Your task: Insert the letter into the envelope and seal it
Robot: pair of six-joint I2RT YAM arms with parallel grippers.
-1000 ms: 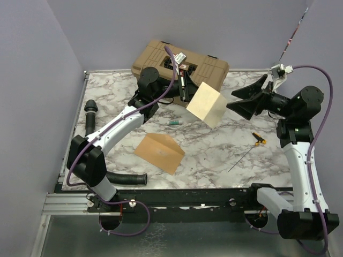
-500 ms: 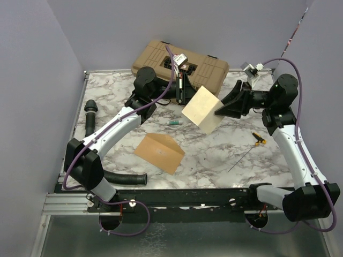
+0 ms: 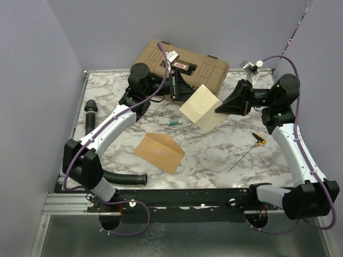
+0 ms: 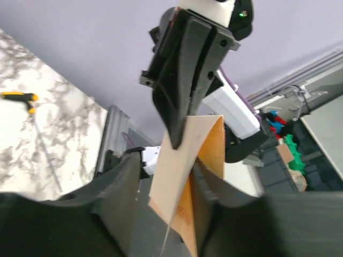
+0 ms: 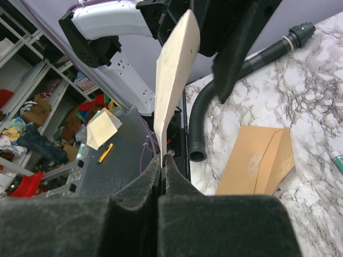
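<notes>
Mid-air hand-over, by the look of it, with insertion not yet begun. Letter (image 3: 201, 108) up off the table (image 3: 225, 155), between the arms, in front of the tan case (image 3: 211, 67). Pinched at its right-hand edge by the right gripper (image 3: 218, 110), jaws closed flat on the paper. Opposite edge between the parted jaws of the left gripper (image 3: 179, 91), loose there.

Held aslant, broad face tilted up, long axis running gripper to gripper across the table.

Envelope (image 3: 159, 152) flat on the marble nearer the bases, well apart from the sheet. Long axis slanting across, flap end toward the right arm's side; mouth open or not, hard to tell from here.

Next: close the left gripper on the sheet again, let go with the right, line the sheet's leading edge up with the envelope's mouth.
</notes>
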